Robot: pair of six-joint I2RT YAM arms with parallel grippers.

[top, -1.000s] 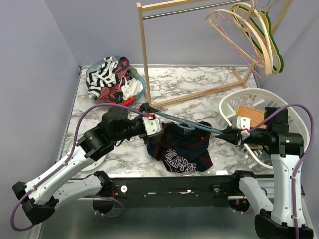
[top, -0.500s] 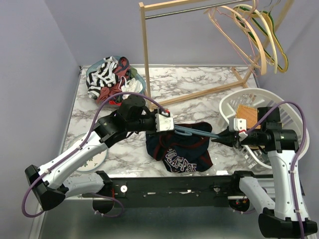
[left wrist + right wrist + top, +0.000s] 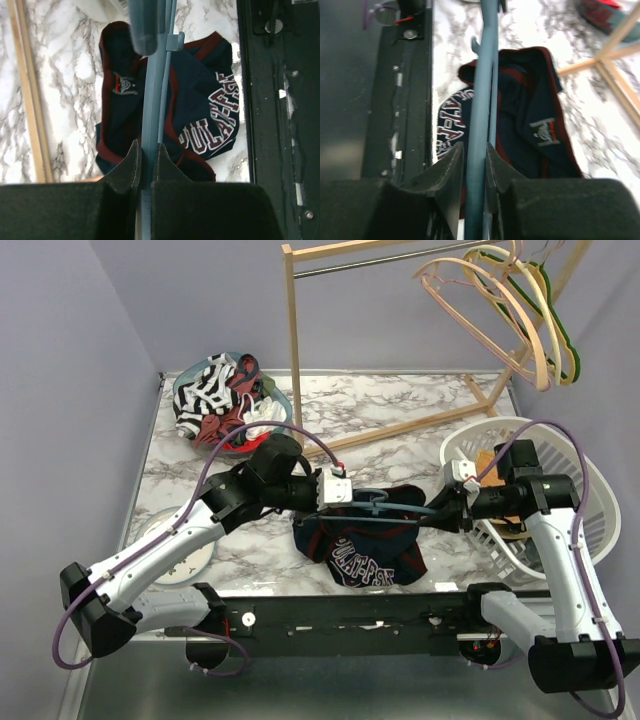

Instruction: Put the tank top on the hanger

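1. While the left fingers (image 3: 122, 172) pinch the hanger (image 3: 400, 508) and the right fingers (image 3: 445, 167) straddle it, grip unclear, the tank top (image 3: 365, 545) lies crumpled on the desk (image 3: 190, 465) below.
2. Limp, light cloth: a shoulder strap looks the best hold.

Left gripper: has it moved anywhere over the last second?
Yes. The left gripper has moved right and nearer, away from the left post of the wooden rack, and is now over the tank top, shut on the hanger.
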